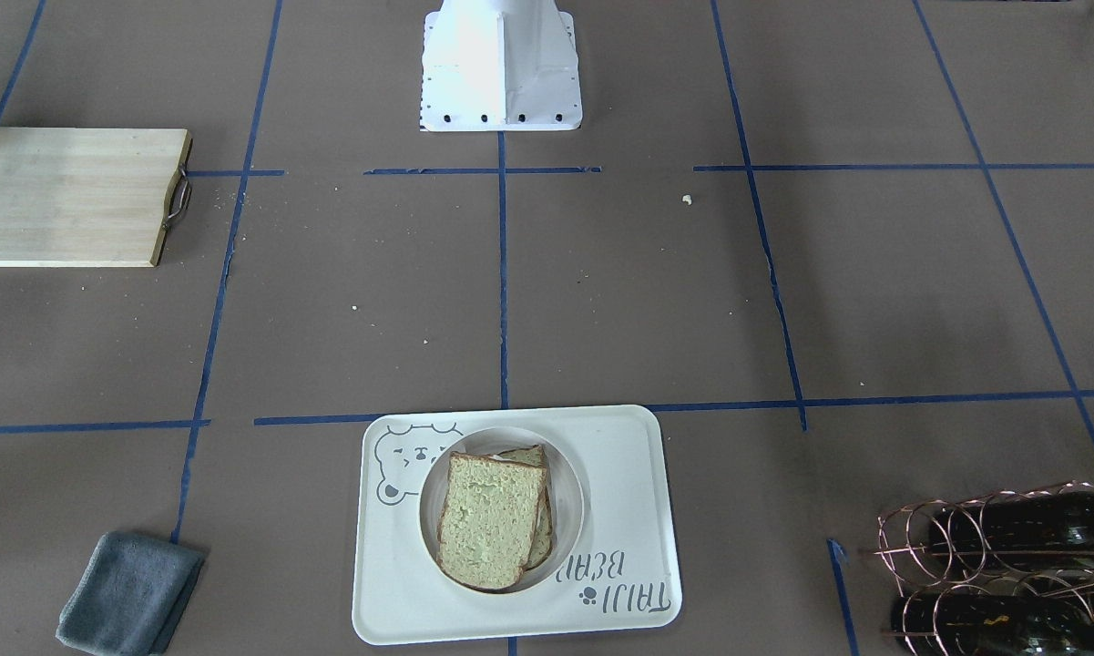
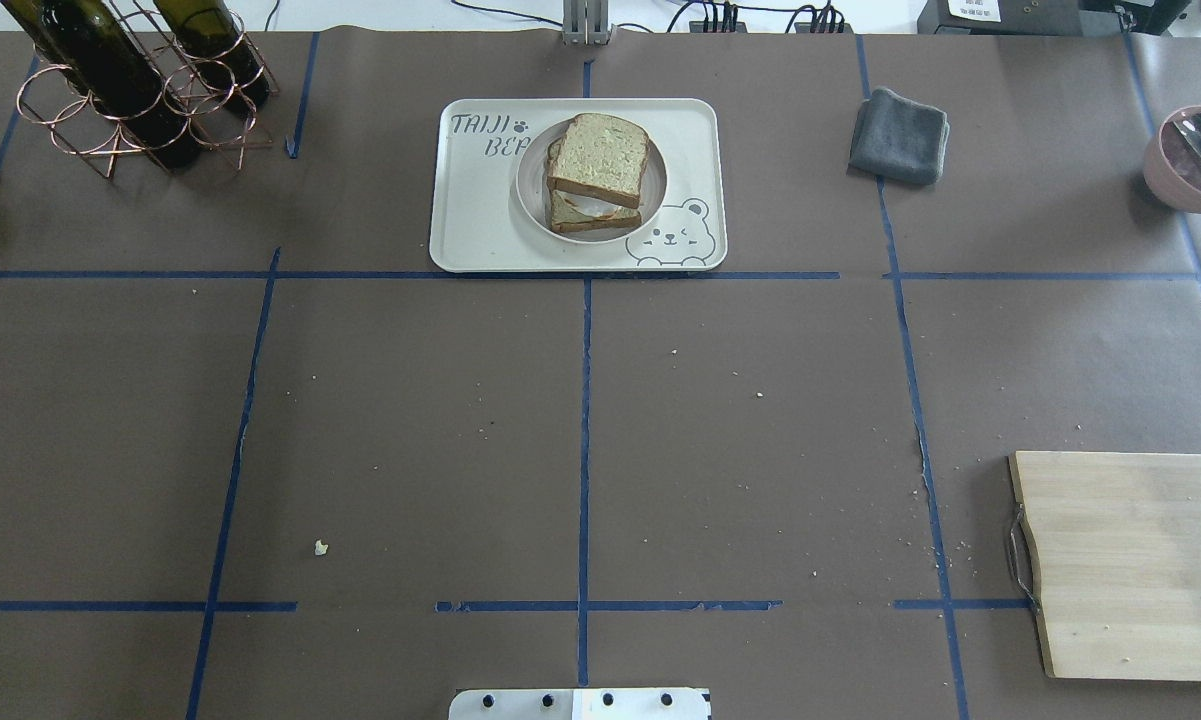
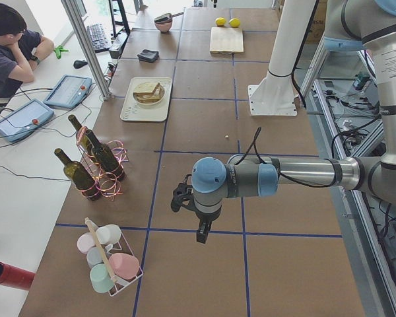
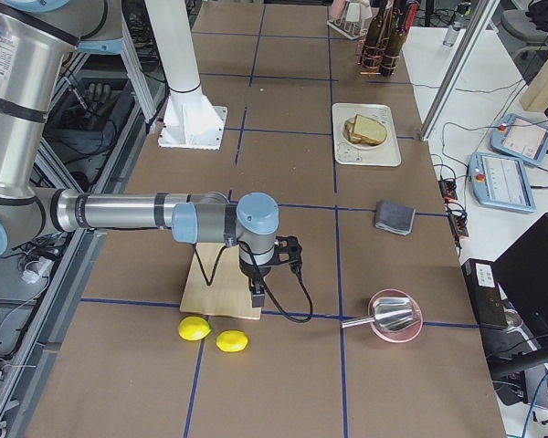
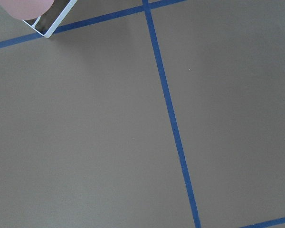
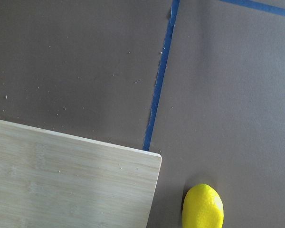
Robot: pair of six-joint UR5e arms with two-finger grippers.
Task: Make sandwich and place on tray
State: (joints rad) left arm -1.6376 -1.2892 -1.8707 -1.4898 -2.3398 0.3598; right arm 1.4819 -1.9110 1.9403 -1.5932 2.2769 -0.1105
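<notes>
The sandwich point(image 1: 490, 519) is two bread slices stacked askew on a small round white plate point(image 1: 570, 483), which sits on the cream bear tray point(image 1: 624, 510). In the overhead view the sandwich point(image 2: 598, 158) and tray point(image 2: 475, 215) are at the table's far middle. The egg is hidden between the slices. My left gripper point(image 3: 200, 231) hangs over the table's left end, far from the tray point(image 3: 144, 111). My right gripper point(image 4: 258, 294) hangs over the cutting board's corner, far from the tray point(image 4: 365, 153). I cannot tell whether either gripper is open or shut.
A wooden cutting board point(image 2: 1130, 560) lies at the near right, with two lemons point(image 4: 194, 328) beyond it. A grey cloth point(image 2: 900, 135) and a pink bowl point(image 2: 1188, 165) are at the far right. A wine rack point(image 2: 130, 85) stands far left, and a cup rack point(image 3: 109, 259) beyond it.
</notes>
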